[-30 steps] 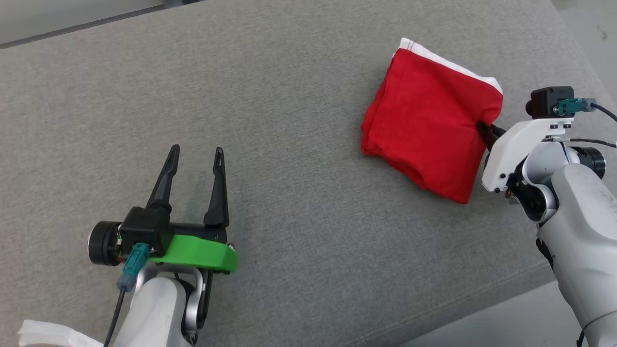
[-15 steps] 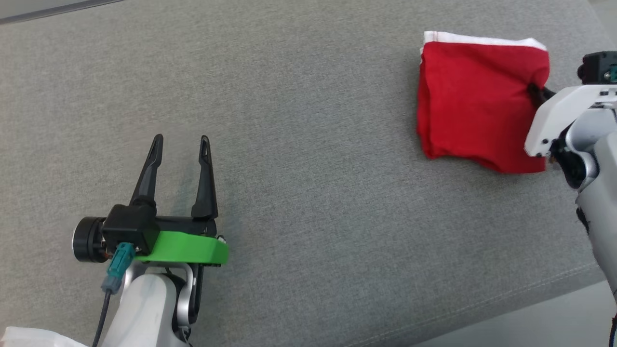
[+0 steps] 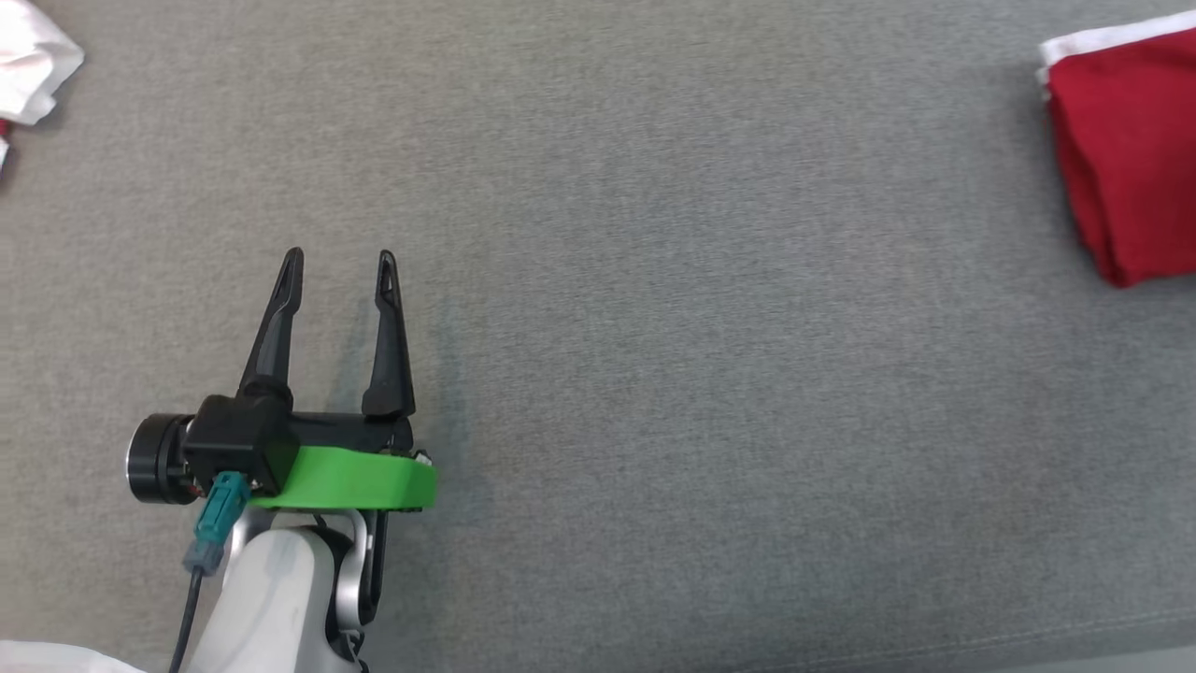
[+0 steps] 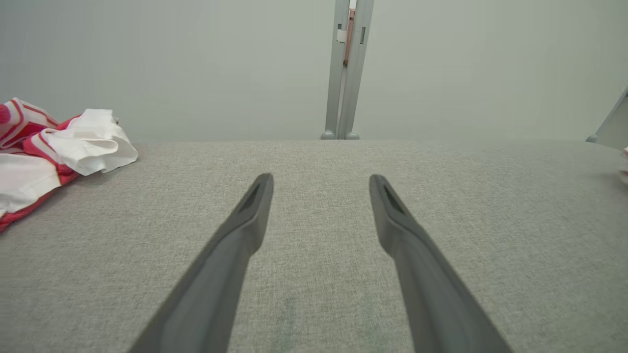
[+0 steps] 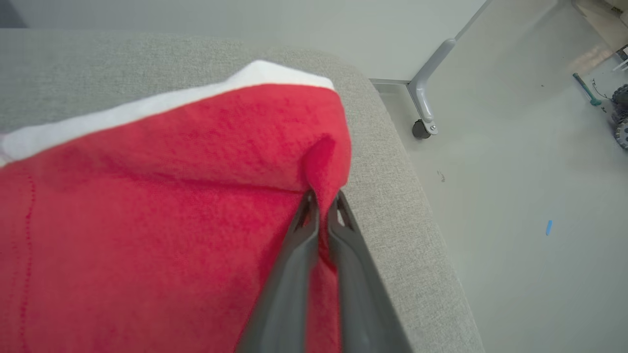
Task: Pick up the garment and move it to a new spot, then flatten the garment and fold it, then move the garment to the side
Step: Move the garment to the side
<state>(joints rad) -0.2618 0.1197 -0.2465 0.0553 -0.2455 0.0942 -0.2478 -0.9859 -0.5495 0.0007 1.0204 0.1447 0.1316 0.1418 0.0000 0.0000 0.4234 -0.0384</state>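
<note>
The garment (image 3: 1126,150) is a folded red cloth with a white edge, lying at the far right of the grey cushion (image 3: 654,374). In the right wrist view the garment (image 5: 147,211) lies near the cushion's rounded corner, and my right gripper (image 5: 323,198) is shut on a pinched fold at its edge. My left gripper (image 3: 338,264) hovers low over the cushion at the lower left, open with nothing between its fingers (image 4: 252,206).
A crumpled white and red striped cloth (image 4: 54,147) lies at the cushion's far left, its corner (image 3: 33,61) showing in the head view. Past the cushion's right edge (image 5: 417,220) is bare floor with a wheeled metal leg (image 5: 424,103).
The head camera has swung left, so the garment and right arm slid toward the right edge. The right gripper keeps its hold on the garment. The left gripper stays open.
</note>
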